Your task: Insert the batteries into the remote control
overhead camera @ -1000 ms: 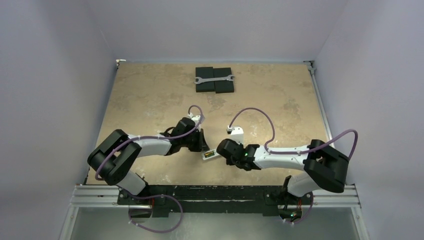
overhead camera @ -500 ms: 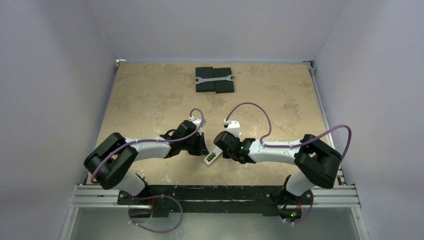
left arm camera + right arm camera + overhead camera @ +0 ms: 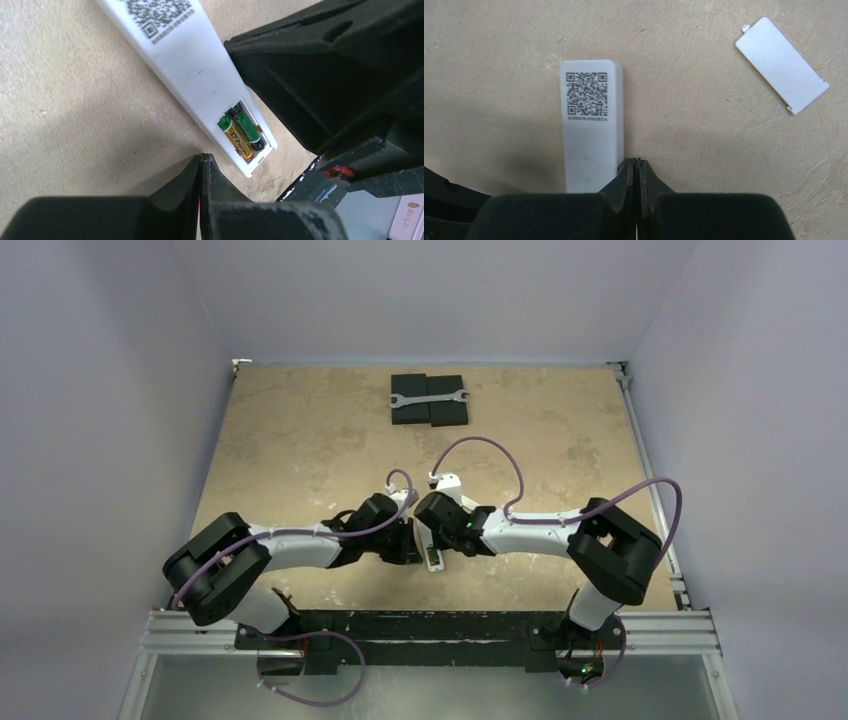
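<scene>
The remote (image 3: 190, 65) is a slim white bar lying back-side up on the table (image 3: 300, 430). A square printed code (image 3: 586, 95) sits at one end. At the other end is an open battery bay (image 3: 268, 136).

There is one remote and there are two batteries, both lying side by side lengthwise in that bay. One is a gold battery (image 3: 236, 141) and the other a green battery (image 3: 245, 124).

In the top view the remote lies at 6 o'clock from the table's middle, close to the near edge, between the two arm heads.

There is one loose white cover (image 3: 781, 65), flat on the table at 2 o'clock from the remote and well apart from it.

One wrench (image 3: 428, 398) rests across two black pads (image 3: 408, 415) at 12 o'clock, by the far edge.

The left gripper (image 3: 201, 165) is clenched on nothing, its tips at 9 o'clock of the batteries, just beside the remote's bay end. Whether they touch it cannot be told.

The right gripper (image 3: 638, 167) is also clenched and grasps nothing, its tips against the remote's long edge.
</scene>
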`<state>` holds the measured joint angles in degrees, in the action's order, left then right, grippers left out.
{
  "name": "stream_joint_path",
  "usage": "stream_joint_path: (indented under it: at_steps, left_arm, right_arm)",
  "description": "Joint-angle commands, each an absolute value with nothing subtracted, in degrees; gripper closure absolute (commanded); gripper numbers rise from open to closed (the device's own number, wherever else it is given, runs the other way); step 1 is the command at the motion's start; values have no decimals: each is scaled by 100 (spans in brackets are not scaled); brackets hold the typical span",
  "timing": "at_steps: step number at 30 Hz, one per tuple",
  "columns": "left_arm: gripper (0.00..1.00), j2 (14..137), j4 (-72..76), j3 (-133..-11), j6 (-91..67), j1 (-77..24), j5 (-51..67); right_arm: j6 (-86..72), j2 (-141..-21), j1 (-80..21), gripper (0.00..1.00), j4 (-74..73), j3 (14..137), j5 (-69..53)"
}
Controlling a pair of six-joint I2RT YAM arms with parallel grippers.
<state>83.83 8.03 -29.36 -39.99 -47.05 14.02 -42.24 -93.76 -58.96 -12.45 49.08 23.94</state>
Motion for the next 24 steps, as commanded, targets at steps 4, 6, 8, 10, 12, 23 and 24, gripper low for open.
stream_joint_path:
  at_steps: [4,6,8,10,12,23,24]
  left_arm:
    - [100,8174,1119,-2568,-4359,-4843,1310]
    - [100,8098,1182,-2498,-4429,-4854,1290]
    - [100,7993,1155,-2451,-4473,-4853,1205]
    - [100,7849,1050,-2429,-4466,-4852,1064]
    - [100,7683,920,-2404,-4467,-4858,912]
    - [100,6767,203,-2306,-4528,-4814,34]
    - [99,6700,142,-2304,-4528,-4792,20]
  right_arm:
    - [-3712,-9562,-5889,100,-1088,5359,2073]
    - [-3565,-9637,-5889,100,-1063,5429,1978]
    - [-3471,-9737,-5882,100,-1092,5514,1999]
    - [-3382,-9806,-5868,100,-1111,5581,2068]
    - [-3299,-9853,-5818,100,-1065,5597,2079]
    - [-3048,-10221,-5659,99,-898,5932,1913]
    - [-3038,-10259,-5641,99,-893,5979,1884]
